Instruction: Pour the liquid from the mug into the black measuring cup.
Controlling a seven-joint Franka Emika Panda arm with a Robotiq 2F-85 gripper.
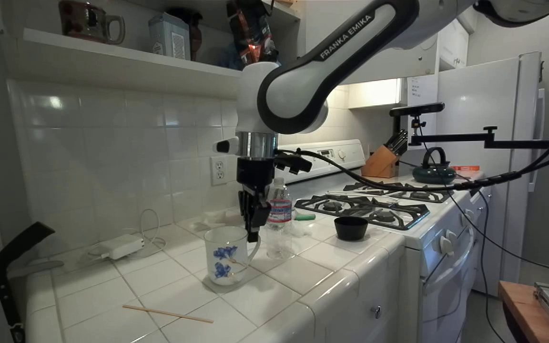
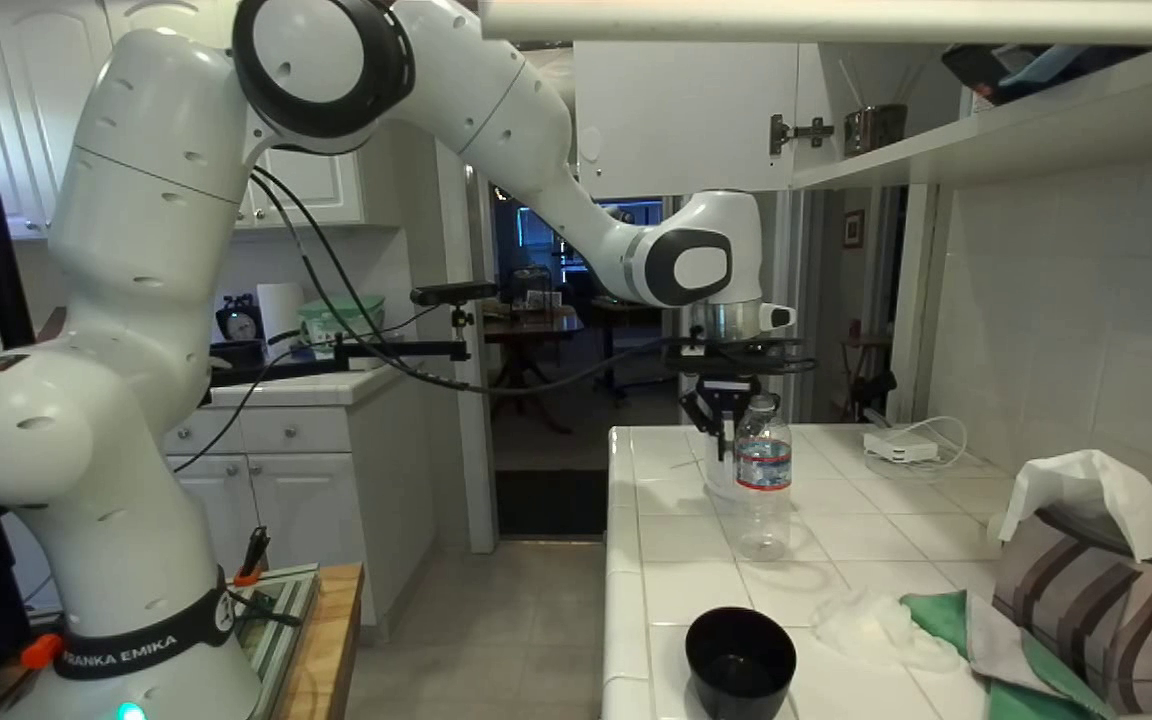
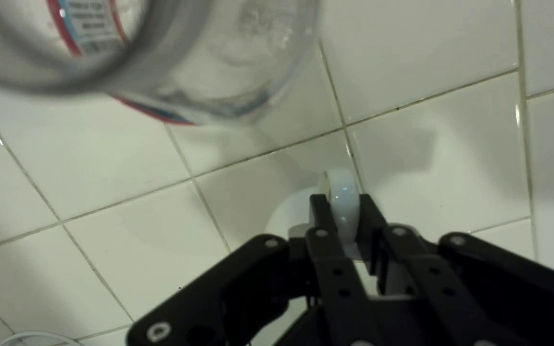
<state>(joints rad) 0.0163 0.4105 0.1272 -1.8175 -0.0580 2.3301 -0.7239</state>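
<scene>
The white mug [image 1: 219, 257] with blue flowers stands upright on the white tiled counter in an exterior view. My gripper [image 1: 254, 237] points straight down at its handle side. In the wrist view the fingers [image 3: 343, 206] are closed on both sides of the mug's handle [image 3: 344, 192]. In an exterior view the mug [image 2: 714, 478] is largely hidden behind the bottle and the gripper [image 2: 721, 450]. The contents of the mug are not visible. The black measuring cup [image 1: 350, 229] stands upright nearer the stove; it also shows in an exterior view [image 2: 736, 670], with no handle visible.
A clear plastic bottle [image 1: 280, 240] stands close beside the gripper, between mug and cup; it fills the upper left of the wrist view [image 3: 238, 62]. A wooden stick [image 1: 167, 313], a white adapter [image 1: 121, 247], a tissue box [image 2: 1106, 610] and stove grates [image 1: 365, 207] are around.
</scene>
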